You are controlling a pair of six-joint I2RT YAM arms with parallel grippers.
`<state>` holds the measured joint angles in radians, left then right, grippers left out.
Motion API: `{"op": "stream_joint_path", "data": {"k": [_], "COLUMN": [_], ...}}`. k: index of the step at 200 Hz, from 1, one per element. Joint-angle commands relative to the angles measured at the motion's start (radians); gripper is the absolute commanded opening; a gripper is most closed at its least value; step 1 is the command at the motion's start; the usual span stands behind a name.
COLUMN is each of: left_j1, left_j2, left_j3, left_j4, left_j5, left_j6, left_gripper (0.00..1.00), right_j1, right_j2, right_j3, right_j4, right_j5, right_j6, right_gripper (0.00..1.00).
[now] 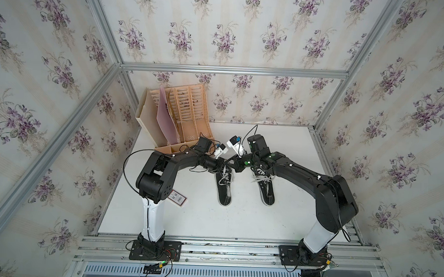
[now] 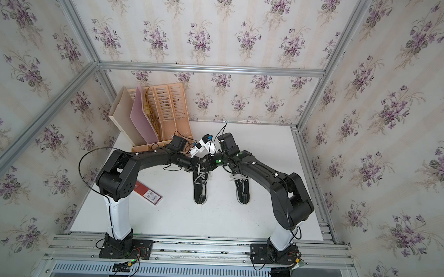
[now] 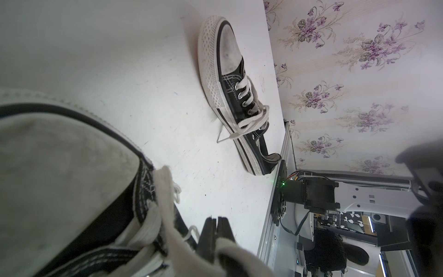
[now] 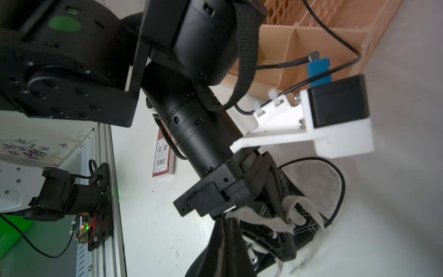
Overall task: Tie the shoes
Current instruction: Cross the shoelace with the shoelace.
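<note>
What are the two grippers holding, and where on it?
The left gripper and right gripper each appear to pinch a lace of the left-hand shoe, close above its lacing.

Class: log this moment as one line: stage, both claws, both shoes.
stage: tying left shoe | left claw: shut, lace draped over it | right claw: shut, tip at same lace | right shoe: laces loose

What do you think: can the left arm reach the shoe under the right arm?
Probably not: the right arm crosses that shoe, and the left fingers grip a lace of the other shoe.
</note>
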<state>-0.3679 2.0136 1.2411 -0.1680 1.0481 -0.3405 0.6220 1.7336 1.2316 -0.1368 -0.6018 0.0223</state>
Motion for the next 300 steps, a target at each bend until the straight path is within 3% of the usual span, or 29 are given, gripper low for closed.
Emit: {"op": "stream_joint_path", "data": {"k": [1,62,234,259,300], "left_j1": [0.000,0.000,-0.003,-0.002,0.011], "left_j2": [0.002,0.003,0.014,-0.001,-0.047], "left_j3": [0.009,0.030,0.055,0.036,-0.017], "left_j4": [-0.003,-0.039,-0.061,-0.049,-0.023], "left_j5": [0.006,0.013,0.004,-0.010,-0.047], "left_j6": [0.018,0.046,0.057,0.049,0.025], "left_gripper": [0.00,0.00,0.00,0.00,0.00], "right_j1": [0.005,0.005,0.034,0.031,-0.033], "right_j2": [0.004,-0.018,0.020,0.009,-0.074], "right_j3": [0.001,-0.006,-0.108,-0.099,-0.133], "right_j4": [-0.019,-0.096,-0.075,-0.099,-0.085], "right_j5": [0.013,0.154,0.240,0.239,0.158], "right_j6": [-0.004,-0.066,-0.108,-0.108,-0.082], "right_gripper": [0.00,0.00,0.00,0.20,0.40]}}
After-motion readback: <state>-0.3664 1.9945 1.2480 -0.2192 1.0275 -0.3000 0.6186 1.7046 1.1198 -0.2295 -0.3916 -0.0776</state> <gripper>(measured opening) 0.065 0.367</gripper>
